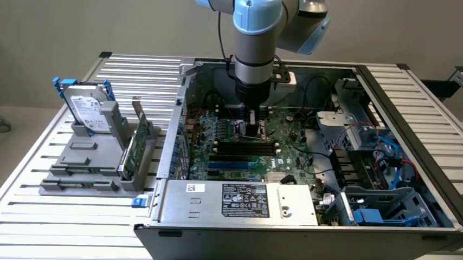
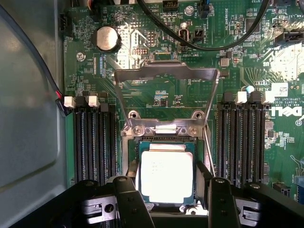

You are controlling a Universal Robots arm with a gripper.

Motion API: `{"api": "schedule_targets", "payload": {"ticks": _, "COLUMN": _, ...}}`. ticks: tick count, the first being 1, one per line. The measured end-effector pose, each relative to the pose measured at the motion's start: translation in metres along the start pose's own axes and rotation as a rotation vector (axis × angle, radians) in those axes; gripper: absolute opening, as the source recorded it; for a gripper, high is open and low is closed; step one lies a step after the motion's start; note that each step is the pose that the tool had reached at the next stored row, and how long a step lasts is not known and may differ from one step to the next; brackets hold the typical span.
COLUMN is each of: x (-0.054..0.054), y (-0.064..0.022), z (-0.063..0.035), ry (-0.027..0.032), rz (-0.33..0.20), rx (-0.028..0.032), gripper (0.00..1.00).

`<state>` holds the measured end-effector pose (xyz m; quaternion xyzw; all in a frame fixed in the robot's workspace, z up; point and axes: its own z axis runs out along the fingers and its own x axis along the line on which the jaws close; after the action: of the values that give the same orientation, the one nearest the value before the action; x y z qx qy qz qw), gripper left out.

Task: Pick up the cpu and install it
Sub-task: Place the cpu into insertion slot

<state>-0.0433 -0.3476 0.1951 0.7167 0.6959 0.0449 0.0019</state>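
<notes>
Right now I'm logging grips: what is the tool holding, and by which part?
The cpu, by two opposite side edges, over the socket; it may already rest there.

The arm [image 1: 255, 32] is built of thick round segments in silver-grey metal, capped at the joints with pale blue covers. A thin black cable runs down alongside it. Below the last silver ring the wrist turns black and narrows toward the tool. Seen from the wrist, the gripper [image 2: 168, 202] is matte black, with two ribbed black fingers [image 2: 128, 202] and shiny metal blocks carrying round bolts.
</notes>
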Motion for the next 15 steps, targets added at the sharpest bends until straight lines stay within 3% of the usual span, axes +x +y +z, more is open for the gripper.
{"api": "schedule_targets", "payload": {"ticks": 15, "x": 0.0006, "y": 0.0000, "z": 0.0004, "ry": -0.0023, "rz": -0.003, "rx": -0.0004, "gripper": 0.55}}
